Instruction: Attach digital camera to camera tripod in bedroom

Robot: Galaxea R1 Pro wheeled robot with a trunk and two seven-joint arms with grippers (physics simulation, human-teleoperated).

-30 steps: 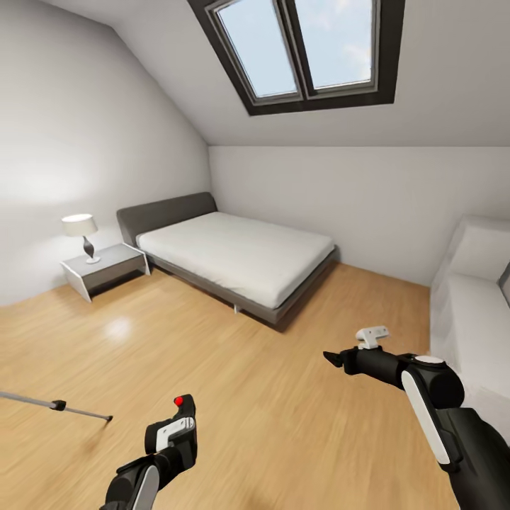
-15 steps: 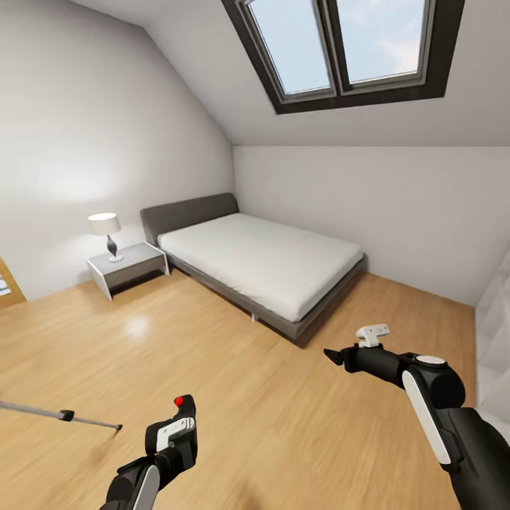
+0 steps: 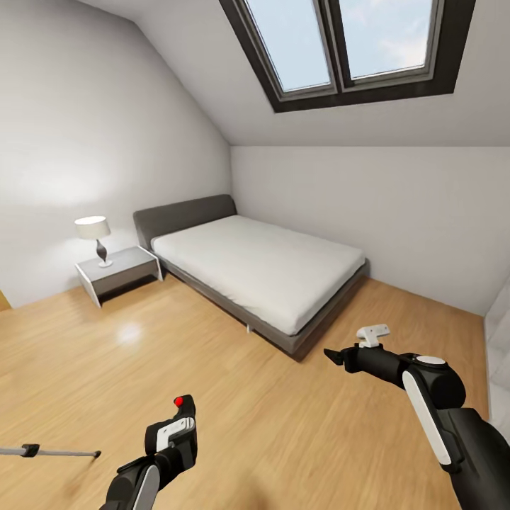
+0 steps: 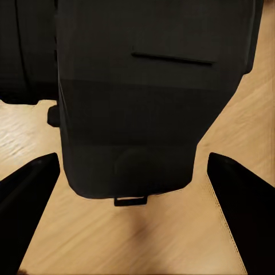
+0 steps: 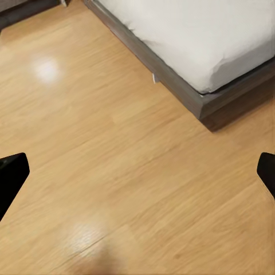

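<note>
Fingers of the left gripper [image 4: 137, 223] stand wide apart, one dark tip [image 4: 26, 189] at each side of the left wrist view, and the camera [image 4: 152, 94] sits between them as a big black block; whether the tips press its sides I cannot tell. In the head view the same left gripper [image 3: 175, 433] shows low down with the camera's red button [image 3: 179, 401] just above it. Fingers of the right gripper [image 5: 137, 172] are spread wide with nothing between them, only bare floor and, beyond the tips, a corner of the bed. In the head view the right gripper [image 3: 333, 356] points out over the floor toward the bed.

Counted: one camera, one tripod, of which a single grey leg [image 3: 49, 451] with a black joint and foot shows lying low over the floor, well to the outer side of the left fingers. One bed [image 3: 258, 265] with a grey frame and white mattress stands ahead of the right fingers, well apart from them. One bedside cabinet [image 3: 117, 270] sits beside the bed's head, and one lamp [image 3: 94, 236] stands on it.

Light wood floor [image 3: 283, 425] runs across the room. Walls are grey-white, the ceiling slopes, and one skylight [image 3: 347, 42] with two panes is set in it.
</note>
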